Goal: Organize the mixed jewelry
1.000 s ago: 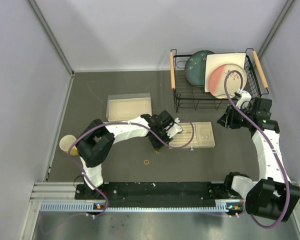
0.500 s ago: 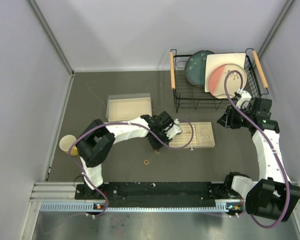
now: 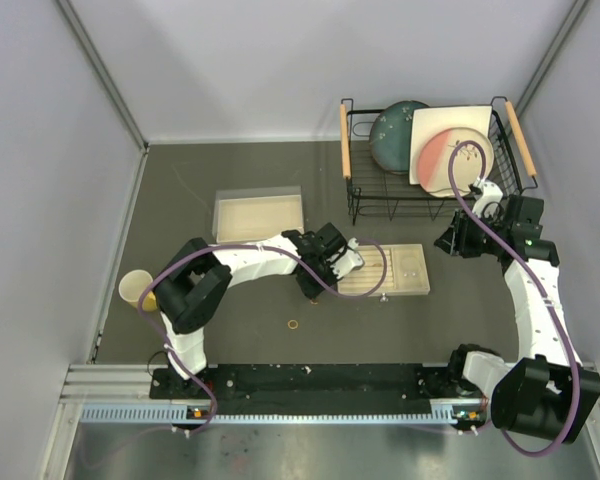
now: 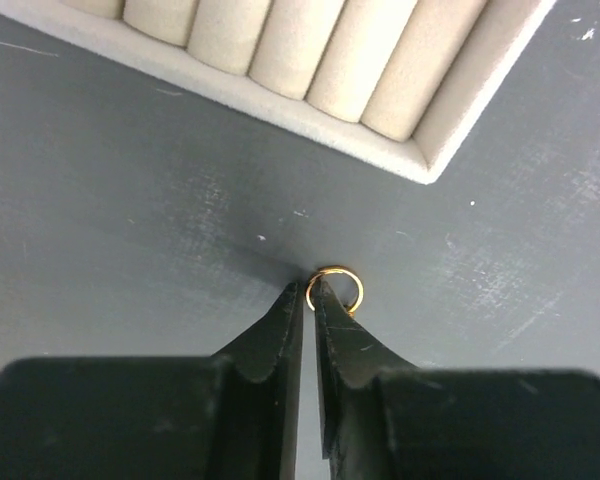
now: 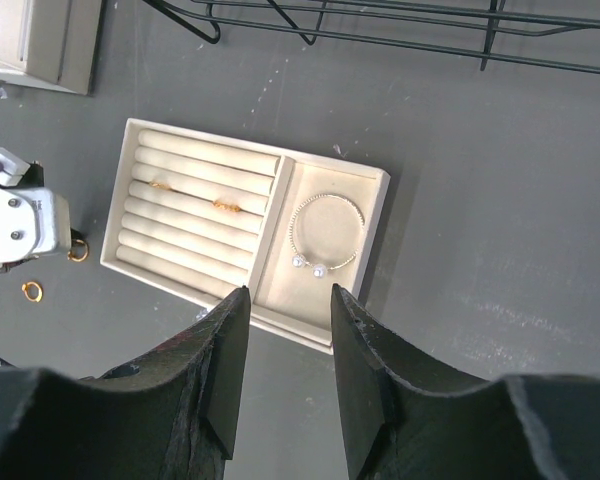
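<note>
One ring (image 4: 336,289) beside tray (image 4: 420,160) corner, perhaps pinched.

Non-task stuff on my counter (image 3: 230,335) — dark grey, scuffed. Beige slotted tray (image 5: 340,167) sits mid-counter: padded rolls on its left part, one open compartment on its right. Black wire rack (image 3: 400,206) with wooden handles stands at the far right, just beyond the tray and apart from it. In it, a dark green plate (image 3: 392,135), a white square plate and, in front of it, a round plate with a pink-red patch, all leaning. Shallow pale box (image 3: 259,216) left of the rack. Yellow cup (image 3: 135,288) at the left edge — well apart from everything else.
</note>
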Robot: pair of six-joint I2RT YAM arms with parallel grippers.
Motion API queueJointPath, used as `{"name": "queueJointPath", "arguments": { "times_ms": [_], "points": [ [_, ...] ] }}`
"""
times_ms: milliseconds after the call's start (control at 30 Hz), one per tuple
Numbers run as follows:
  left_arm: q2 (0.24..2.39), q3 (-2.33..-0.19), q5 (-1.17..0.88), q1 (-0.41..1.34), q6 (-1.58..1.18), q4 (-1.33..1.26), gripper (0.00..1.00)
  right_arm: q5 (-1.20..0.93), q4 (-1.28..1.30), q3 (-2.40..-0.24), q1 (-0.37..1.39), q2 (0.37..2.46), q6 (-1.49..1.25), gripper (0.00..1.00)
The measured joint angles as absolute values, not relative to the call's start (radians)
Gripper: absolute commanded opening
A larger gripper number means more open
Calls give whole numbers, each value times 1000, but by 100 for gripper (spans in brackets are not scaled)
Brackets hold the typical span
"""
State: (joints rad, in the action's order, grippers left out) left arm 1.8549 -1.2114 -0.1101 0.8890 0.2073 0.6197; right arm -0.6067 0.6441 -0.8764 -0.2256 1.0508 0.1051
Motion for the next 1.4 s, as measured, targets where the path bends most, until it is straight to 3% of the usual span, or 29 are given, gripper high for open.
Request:
{"name": "queueJointPath", "arguments": {
  "times_ms": [67,300,700,900,1100,1400],
  "points": [
    [1856,-1211,-114,889,208,620,0,-606,644,-876,-226,1051,105,39],
    [1872,-1236,-108,890,236,641,0,-606,644,-876,-226,1052,105,38],
    [1927,-1313,-77,892,511,634,0,-603,644,-876,-226,1059,105,38],
    [1927,-1313,-62,886,598,609,12,-603,644,-876,-226,1059,105,38],
    [1927,-1314,-50,868,607,597,36,-603,644,-876,-226,1066,110,38],
    [1923,-1359,-55,826,496,622,40,-603,644,-876,-226,1069,112,38]
  ]
}}
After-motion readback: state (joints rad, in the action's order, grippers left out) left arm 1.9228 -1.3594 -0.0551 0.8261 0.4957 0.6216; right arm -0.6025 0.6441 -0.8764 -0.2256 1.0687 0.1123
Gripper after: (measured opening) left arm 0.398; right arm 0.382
